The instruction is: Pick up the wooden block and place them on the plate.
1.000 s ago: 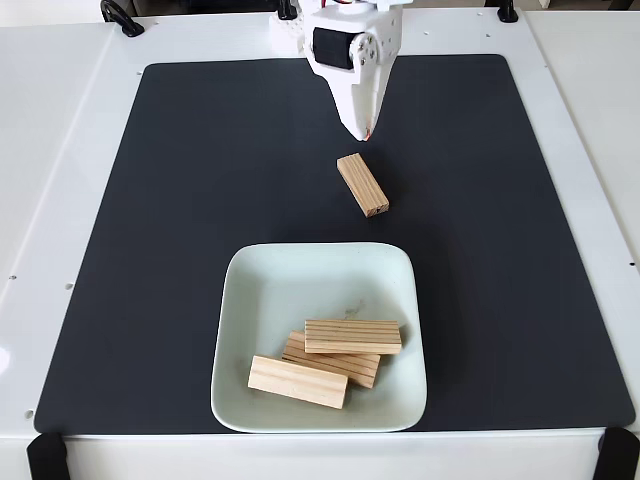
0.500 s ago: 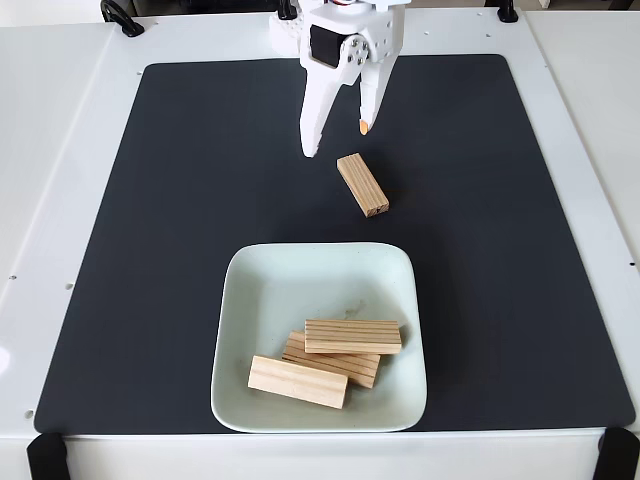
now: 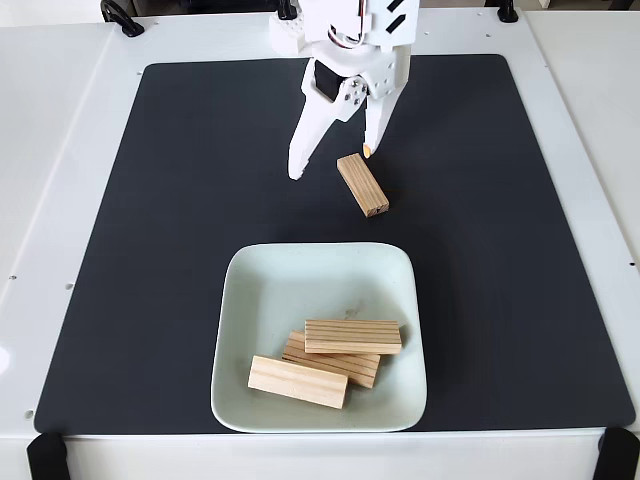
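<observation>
One wooden block [image 3: 362, 184] lies alone on the black mat, angled, just above the plate. Three more wooden blocks [image 3: 340, 356] rest inside the pale green plate [image 3: 250, 300], two stacked and one lying at the front left. My white gripper [image 3: 331, 163] hangs open right above the loose block's upper-left end. Its long finger [image 3: 300, 150] points down to the left of the block, and the shorter finger with the orange tip [image 3: 369, 147] sits just above the block's top end. Nothing is between the fingers.
A black mat [image 3: 180, 200] covers most of the white table. The arm's base [image 3: 300, 25] stands at the back edge. Black clamps sit at the table's corners [image 3: 45, 455].
The gripper went from shut to open and came down and forward toward the loose block. The blocks and plate have not moved.
</observation>
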{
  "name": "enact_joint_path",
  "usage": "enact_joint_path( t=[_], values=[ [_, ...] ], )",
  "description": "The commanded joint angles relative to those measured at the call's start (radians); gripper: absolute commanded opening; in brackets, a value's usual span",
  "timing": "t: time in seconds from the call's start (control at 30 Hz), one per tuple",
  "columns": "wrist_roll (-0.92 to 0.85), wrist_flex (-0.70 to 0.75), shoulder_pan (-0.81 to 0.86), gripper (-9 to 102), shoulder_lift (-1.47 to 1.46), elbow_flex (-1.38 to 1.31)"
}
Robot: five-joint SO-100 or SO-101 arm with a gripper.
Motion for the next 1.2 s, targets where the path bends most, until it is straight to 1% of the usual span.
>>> enact_joint_path(
  t=[0.0,0.2,0.43,0.7,0.87,1.0,1.07,1.17],
  values=[
    [0.040,-0.008,-0.031,45,-0.026,-0.081],
    [0.087,-0.008,-0.077,45,-0.101,-0.147],
    [0.120,-0.008,-0.078,44,-0.175,-0.204],
    [0.120,-0.009,-0.067,36,-0.221,-0.212],
    [0.115,-0.064,-0.054,36,-0.222,-0.190],
    [0.118,-0.058,-0.052,36,-0.224,-0.190],
    [0.118,-0.051,-0.057,31,-0.224,-0.187],
    [0.120,-0.063,-0.057,14,-0.224,-0.152]
  ],
)
